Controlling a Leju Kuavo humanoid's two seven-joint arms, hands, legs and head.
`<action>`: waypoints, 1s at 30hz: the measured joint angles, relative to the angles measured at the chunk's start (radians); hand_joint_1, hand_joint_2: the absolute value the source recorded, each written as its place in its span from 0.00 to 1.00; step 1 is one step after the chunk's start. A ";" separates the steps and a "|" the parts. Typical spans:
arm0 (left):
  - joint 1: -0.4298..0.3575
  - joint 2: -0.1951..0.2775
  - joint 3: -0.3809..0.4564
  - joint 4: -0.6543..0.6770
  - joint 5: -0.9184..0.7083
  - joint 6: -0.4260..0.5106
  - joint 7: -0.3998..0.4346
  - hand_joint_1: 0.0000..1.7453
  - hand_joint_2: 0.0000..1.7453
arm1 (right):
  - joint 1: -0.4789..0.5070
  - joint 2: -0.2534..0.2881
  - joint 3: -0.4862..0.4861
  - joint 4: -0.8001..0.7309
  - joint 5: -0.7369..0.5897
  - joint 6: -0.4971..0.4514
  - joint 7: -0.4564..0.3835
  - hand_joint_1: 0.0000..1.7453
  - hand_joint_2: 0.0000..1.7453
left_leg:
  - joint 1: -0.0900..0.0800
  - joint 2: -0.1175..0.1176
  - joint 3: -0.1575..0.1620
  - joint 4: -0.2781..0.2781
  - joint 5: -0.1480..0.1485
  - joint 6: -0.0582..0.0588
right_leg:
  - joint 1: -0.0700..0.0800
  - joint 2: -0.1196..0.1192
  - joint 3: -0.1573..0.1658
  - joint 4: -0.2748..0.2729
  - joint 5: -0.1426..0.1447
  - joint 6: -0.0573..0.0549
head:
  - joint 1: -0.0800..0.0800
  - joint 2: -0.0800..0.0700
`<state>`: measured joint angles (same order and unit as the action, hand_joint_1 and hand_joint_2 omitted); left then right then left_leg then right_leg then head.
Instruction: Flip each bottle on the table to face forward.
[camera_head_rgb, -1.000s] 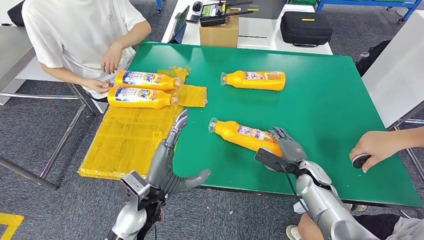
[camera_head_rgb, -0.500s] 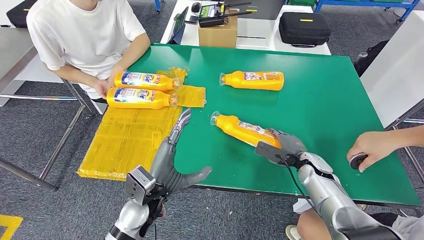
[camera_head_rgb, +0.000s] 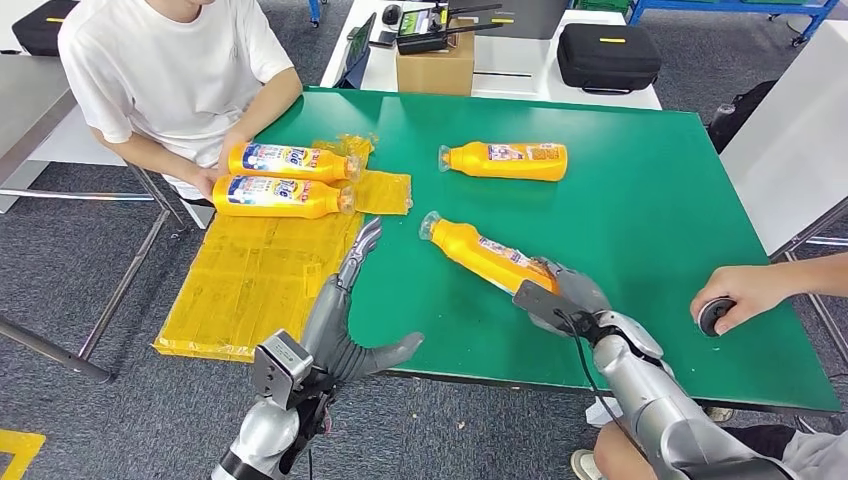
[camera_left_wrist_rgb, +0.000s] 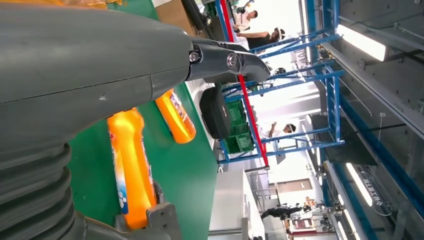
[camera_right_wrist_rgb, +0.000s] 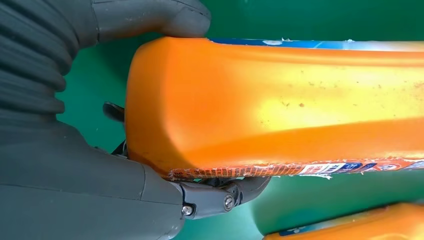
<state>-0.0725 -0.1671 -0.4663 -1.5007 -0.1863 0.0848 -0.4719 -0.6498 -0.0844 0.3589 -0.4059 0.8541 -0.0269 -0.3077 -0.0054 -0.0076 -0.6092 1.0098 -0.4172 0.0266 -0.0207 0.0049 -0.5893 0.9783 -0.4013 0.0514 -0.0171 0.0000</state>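
Observation:
My right hand (camera_head_rgb: 568, 292) grips the base of an orange bottle (camera_head_rgb: 487, 257) whose capped end points up and left over the green table (camera_head_rgb: 640, 210). In the right wrist view the bottle (camera_right_wrist_rgb: 280, 105) is on its edge between my thumb and fingers (camera_right_wrist_rgb: 220, 197), label strip along one side. A second orange bottle (camera_head_rgb: 505, 160) lies flat at the table's far middle, back label up; it also appears as a bottle (camera_left_wrist_rgb: 175, 116) in the left wrist view. Two more bottles (camera_head_rgb: 290, 160) (camera_head_rgb: 278, 196) lie front label up at the left. My left hand (camera_head_rgb: 345, 320) hovers open at the table's near left edge.
A person in white sits at the far left with hands by the two labelled bottles. Another person's hand (camera_head_rgb: 745, 290) holds a small black object at the right edge. Yellow plastic sheeting (camera_head_rgb: 250, 280) hangs off the left side. A cardboard box (camera_head_rgb: 435, 65) and black case (camera_head_rgb: 608, 55) stand behind.
My right hand has tilted the near bottle up onto its edge and swung its cap end farther away and up. The left hand has barely moved.

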 joint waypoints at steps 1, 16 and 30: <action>0.000 0.000 0.000 0.000 0.000 0.003 0.000 0.00 1.00 | 0.004 0.002 -0.003 0.000 -0.006 -0.008 -0.005 1.00 1.00 | 0.000 0.000 0.000 0.000 0.000 0.000 | 0.000 0.000 0.000 0.000 0.000 0.000 | 0.000 0.000; 0.021 -0.032 0.022 -0.001 0.000 0.191 -0.082 0.00 1.00 | 0.178 0.069 -0.116 -0.143 -0.210 -0.204 -0.248 1.00 1.00 | 0.000 -0.004 -0.007 0.000 0.000 0.000 | 0.000 -0.001 -0.005 0.000 0.000 0.000 | 0.000 0.000; 0.042 -0.070 0.059 0.044 0.169 0.148 -0.033 0.00 1.00 | 0.356 0.109 -0.167 -0.458 -0.302 -0.234 -0.353 1.00 1.00 | 0.000 -0.005 -0.012 0.000 0.000 0.000 | 0.000 -0.002 -0.009 0.000 -0.001 0.000 | 0.000 0.000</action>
<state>-0.0304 -0.2373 -0.4077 -1.4565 -0.0169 0.2332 -0.5046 -0.2940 0.0250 0.1918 -0.8641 0.5526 -0.2608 -0.6610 -0.0056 -0.0125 -0.6211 1.0098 -0.4169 0.0268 -0.0210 0.0033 -0.5988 0.9786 -0.4020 0.0519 -0.0172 0.0000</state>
